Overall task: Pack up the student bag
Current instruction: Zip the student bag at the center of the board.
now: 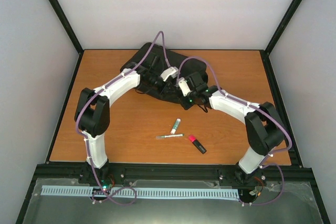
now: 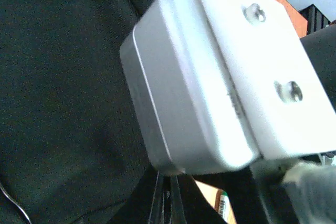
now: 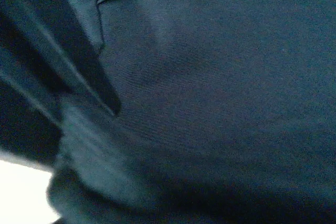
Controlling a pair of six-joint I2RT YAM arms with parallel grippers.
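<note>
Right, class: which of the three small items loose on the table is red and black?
The chunky marker, rightmost of the three; the others are a thin silver pen and a green-white tube.

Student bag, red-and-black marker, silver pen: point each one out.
student bag (image 3: 220, 87), right wrist view, on the plain black fabric panel.
red-and-black marker (image 1: 197, 144), top external view, mid-body.
silver pen (image 1: 169, 136), top external view, mid-barrel.

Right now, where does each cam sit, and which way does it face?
Top external: above and behind, looking down at table; left arm, right arm reach the student bag.
Left wrist: against the bag's fabric; a white robot housing fills it.
Right wrist: close on black fabric; no fingers discernible.
Shared: all three see the bag.
</note>
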